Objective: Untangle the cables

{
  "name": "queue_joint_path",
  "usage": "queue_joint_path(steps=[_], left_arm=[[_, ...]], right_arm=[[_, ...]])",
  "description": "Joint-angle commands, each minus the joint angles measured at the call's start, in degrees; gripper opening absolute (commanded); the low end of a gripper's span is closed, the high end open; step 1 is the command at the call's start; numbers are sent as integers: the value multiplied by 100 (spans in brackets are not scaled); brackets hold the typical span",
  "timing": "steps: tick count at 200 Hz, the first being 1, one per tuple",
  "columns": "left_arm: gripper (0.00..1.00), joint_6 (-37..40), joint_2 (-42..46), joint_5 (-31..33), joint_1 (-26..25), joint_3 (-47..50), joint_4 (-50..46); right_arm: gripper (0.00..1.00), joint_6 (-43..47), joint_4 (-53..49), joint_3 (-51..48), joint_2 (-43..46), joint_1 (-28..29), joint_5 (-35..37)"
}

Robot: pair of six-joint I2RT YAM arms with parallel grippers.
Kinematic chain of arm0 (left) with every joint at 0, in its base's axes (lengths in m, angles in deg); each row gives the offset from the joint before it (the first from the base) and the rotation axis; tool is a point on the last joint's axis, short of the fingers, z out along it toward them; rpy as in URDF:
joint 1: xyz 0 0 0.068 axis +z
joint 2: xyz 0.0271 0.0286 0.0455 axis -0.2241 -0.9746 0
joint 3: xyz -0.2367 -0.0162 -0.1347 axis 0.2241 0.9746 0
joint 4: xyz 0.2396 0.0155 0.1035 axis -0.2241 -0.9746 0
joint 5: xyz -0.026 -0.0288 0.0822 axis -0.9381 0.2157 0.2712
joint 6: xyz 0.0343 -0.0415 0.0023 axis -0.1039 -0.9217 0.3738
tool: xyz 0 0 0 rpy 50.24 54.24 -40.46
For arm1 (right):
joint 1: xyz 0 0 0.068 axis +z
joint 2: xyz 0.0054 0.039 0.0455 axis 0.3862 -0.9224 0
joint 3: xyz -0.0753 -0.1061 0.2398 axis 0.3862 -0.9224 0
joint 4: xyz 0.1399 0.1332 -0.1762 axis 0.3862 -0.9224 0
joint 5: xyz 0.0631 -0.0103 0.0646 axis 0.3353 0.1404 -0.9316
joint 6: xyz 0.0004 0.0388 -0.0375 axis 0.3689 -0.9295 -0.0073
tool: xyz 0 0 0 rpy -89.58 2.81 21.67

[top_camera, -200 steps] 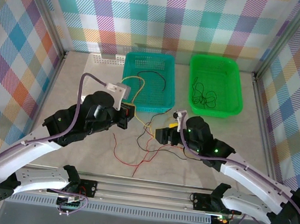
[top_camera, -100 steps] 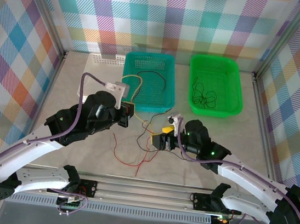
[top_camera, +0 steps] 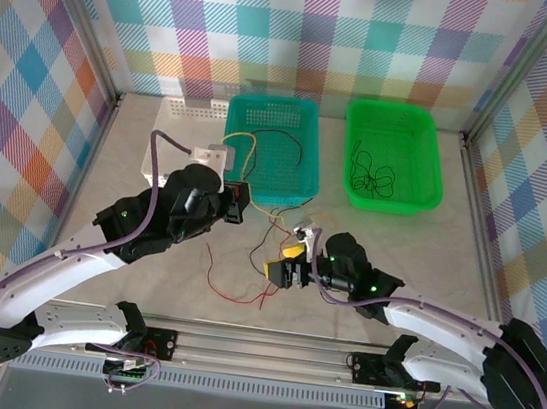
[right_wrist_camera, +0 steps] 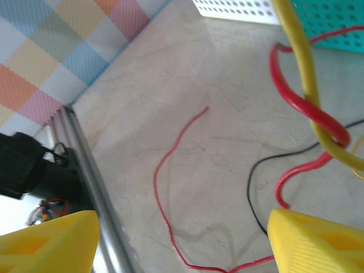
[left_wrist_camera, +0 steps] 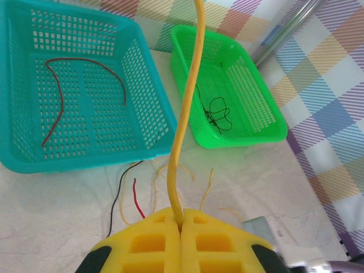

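Top view first: the cables [top_camera: 252, 252] are a loose snarl on the table [top_camera: 160, 149], just in front of the teal basket [top_camera: 275, 101] and between the two arms. The left gripper [top_camera: 238, 203] sits at the basket's near left corner, with a yellow cable [top_camera: 234, 140] arcing from it up over the rim. The right gripper [top_camera: 280, 269] is low at the near side of the snarl. Off to the right, the green basket [top_camera: 399, 108] has a black cable [top_camera: 373, 177] coiled in it, well apart from the mess.

Left wrist: the left gripper [left_wrist_camera: 181, 219] is clamped fully closed on the yellow cable [left_wrist_camera: 185, 114], which rises straight out of the pads. Loose yellow, red and black ends lie on the table below, near the teal basket [left_wrist_camera: 153, 114].

Right wrist: the right gripper [right_wrist_camera: 182, 242] has its fingers [right_wrist_camera: 313, 242] spread wide with nothing between them — only bare table and wire. Up right, a red cable [right_wrist_camera: 296, 102] winds once around the yellow cable [right_wrist_camera: 301, 57]. A thinner red wire [right_wrist_camera: 156, 176] and a black one [right_wrist_camera: 250, 182] lie flat nearby.

My take: that red-on-yellow twist is the job right now. I'd bring the open fingers onto the red loop alone, a bit away from the crossing, close gently, then draw it around the yellow against the wrap. The left should keep its end steady — a straight yank would probably tighten the twist. Watch the black and thin red strands, since they could easily get pinched too.
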Motion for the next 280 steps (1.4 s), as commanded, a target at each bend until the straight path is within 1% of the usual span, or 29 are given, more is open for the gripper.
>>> queue_joint_path(steps=[1,21,31,46,52,73,100,120,131,143,163,168,175,190,197,203,215,227,258,280], left_arm=[[0,-149,71,-48,-51,-23,233],[0,-177,137,-42,-56,-25,188],[0,-209,174,-46,-56,-10,179],[0,-246,225,-47,-52,3,171],[0,-253,252,-41,-52,16,159],[0,-262,407,114,-57,-10,17],[0,-209,886,482,-42,78,-157],[0,-49,995,771,-25,-107,-493],[0,101,1052,1010,0,-253,-719],[0,184,1166,1134,59,-310,-819],[0,134,1236,1060,107,-349,-911],[0,88,1216,1028,107,-339,-910],[0,39,1189,946,106,-306,-890],[0,-78,1113,760,110,-177,-741],[0,-122,1061,690,116,-152,-692],[0,-151,1011,640,113,-156,-667],[0,-188,929,557,110,-171,-630],[0,-218,877,490,116,-177,-573],[0,-235,781,403,115,-264,-576],[0,-264,771,360,113,-276,-603]], right_arm=[[76,-41,201,270,-363,28,735],[75,-64,309,318,-610,37,1236],[72,-101,334,340,-682,45,1471],[65,-102,537,311,-773,45,1540],[60,-134,613,295,-816,46,1537],[38,-208,696,224,-900,49,1566],[15,-328,980,-214,-710,47,1694],[0,-376,847,-378,-474,46,1822],[0,-423,592,-404,-301,46,1982],[0,-423,410,-485,-76,47,2131],[0,-291,632,-689,294,46,1904],[6,-247,727,-719,362,46,1761],[18,-180,854,-724,423,46,1477],[51,-96,1033,-615,393,55,1027],[62,-3,1077,-527,308,67,797],[66,69,1056,-415,223,87,659],[69,203,996,-198,-18,178,522],[70,334,949,8,-304,318,554],[71,477,1308,108,-841,473,1025],[71,602,1398,125,-995,483,1592]])
